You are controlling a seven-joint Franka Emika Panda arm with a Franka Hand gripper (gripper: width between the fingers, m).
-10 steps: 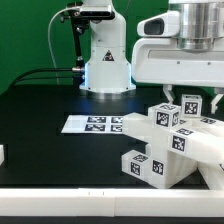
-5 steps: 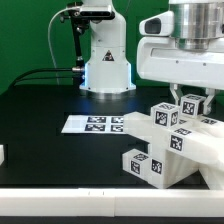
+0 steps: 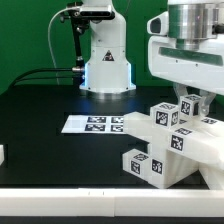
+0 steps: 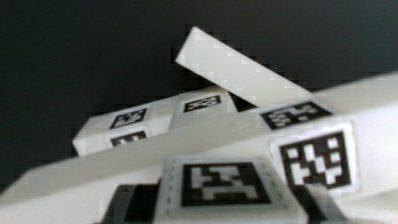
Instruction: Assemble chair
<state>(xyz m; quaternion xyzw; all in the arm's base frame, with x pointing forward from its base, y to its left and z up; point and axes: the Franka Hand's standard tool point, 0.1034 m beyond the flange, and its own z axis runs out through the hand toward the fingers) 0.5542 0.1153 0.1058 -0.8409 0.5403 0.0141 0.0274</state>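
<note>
The chair (image 3: 168,142) is a cluster of matte white blocky pieces with black-and-white tags, on the black table at the exterior view's right. My gripper (image 3: 190,102) hangs straight down over its top, with the fingers round an upper tagged block (image 3: 186,108). In the wrist view that tagged white piece (image 4: 222,183) fills the gap between my dark fingers (image 4: 143,205), so the gripper (image 4: 222,207) is shut on it. Beyond it lie more tagged bars (image 4: 151,118), and a flat white slab (image 4: 240,62) slants away. The right finger is hidden.
The marker board (image 3: 95,124) lies flat on the table just to the exterior view's left of the chair. The arm's white base (image 3: 106,62) stands at the back. A small white part (image 3: 2,155) sits at the left edge. A white ledge (image 3: 60,205) runs along the front.
The gripper has turned in place and the fingers have closed in on the top block of the chair.
</note>
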